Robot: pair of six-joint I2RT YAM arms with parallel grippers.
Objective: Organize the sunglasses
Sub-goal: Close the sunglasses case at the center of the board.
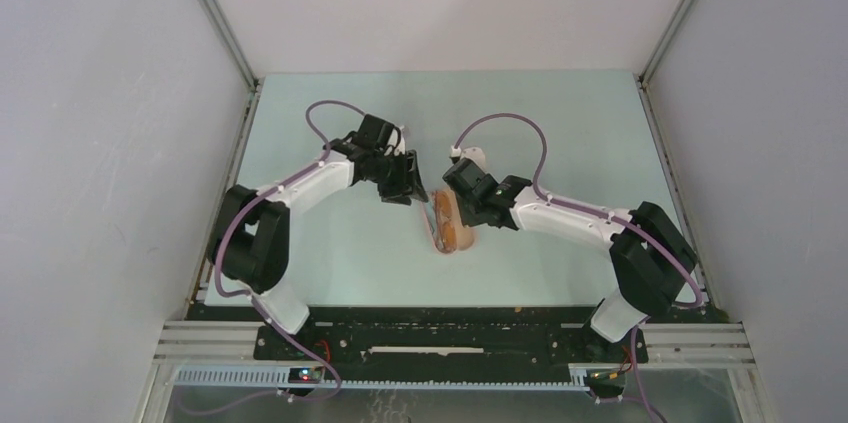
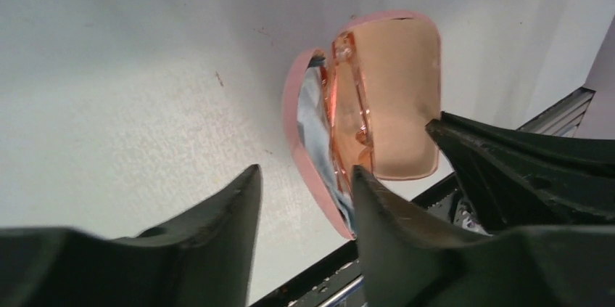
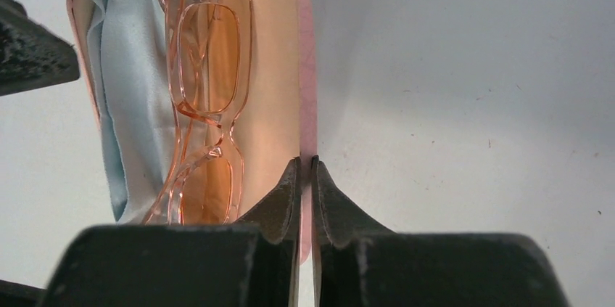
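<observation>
The pink case (image 3: 308, 67) is held open above the table, at its middle in the top view (image 1: 450, 228). The sunglasses (image 3: 207, 104), folded, with an orange frame and amber lenses, lie inside it against a light blue cloth (image 3: 134, 104). My right gripper (image 3: 307, 165) is shut on the case's pink rim at the near right side. My left gripper (image 2: 303, 170) is open, and the rim of the case's cloth-filled half (image 2: 294, 125) stands between its fingers. The sunglasses (image 2: 348, 111) and cloth (image 2: 315, 118) show there too. In the top view both grippers, left (image 1: 412, 188) and right (image 1: 465, 211), flank the case.
The pale green table (image 1: 330, 243) is walled by white panels on the left, back and right. A black rail (image 1: 450, 328) runs along the near edge. The right arm's black fingers (image 2: 508, 169) show at the right of the left wrist view.
</observation>
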